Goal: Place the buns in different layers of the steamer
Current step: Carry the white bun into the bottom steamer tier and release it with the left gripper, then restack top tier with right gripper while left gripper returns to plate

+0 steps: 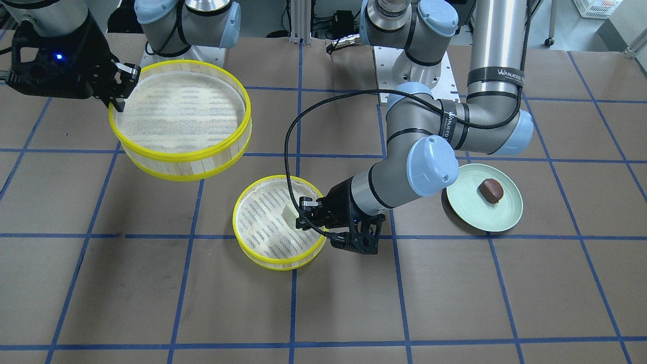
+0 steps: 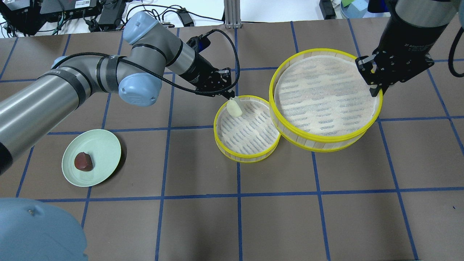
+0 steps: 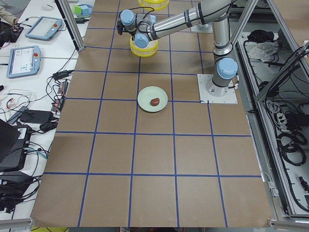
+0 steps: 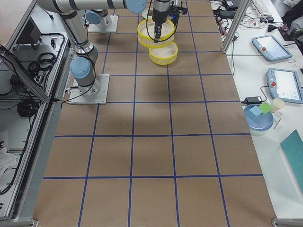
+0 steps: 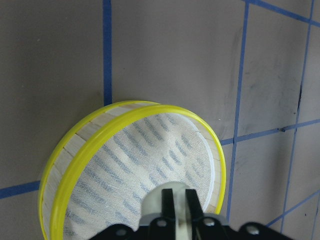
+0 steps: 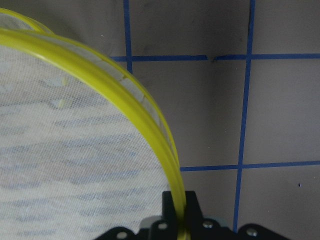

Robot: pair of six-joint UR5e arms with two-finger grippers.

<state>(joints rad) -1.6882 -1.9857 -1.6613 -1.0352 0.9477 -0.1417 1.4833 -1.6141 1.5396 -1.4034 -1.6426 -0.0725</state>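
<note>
While the cream bun (image 2: 234, 107) is hanging over the resting tray, the left claw (image 2: 231, 99) is clamping it. Beside that tray, the right claw (image 2: 375, 91) is pinching the raised tray's (image 2: 326, 140) rim. The brown bun (image 2: 83, 161) is sitting well apart.

The left arm (image 2: 72, 90) is reaching forward with its elbow bent and wrist angling down, the left gripper (image 2: 231, 99) pinching the cream bun (image 2: 235, 108) at its fingertips. The right arm (image 2: 409, 40) is hanging near-vertical, the right gripper (image 2: 375, 90) clamping a steamer layer (image 2: 326, 138) by the rim, fingers straddling the wall.
</note>
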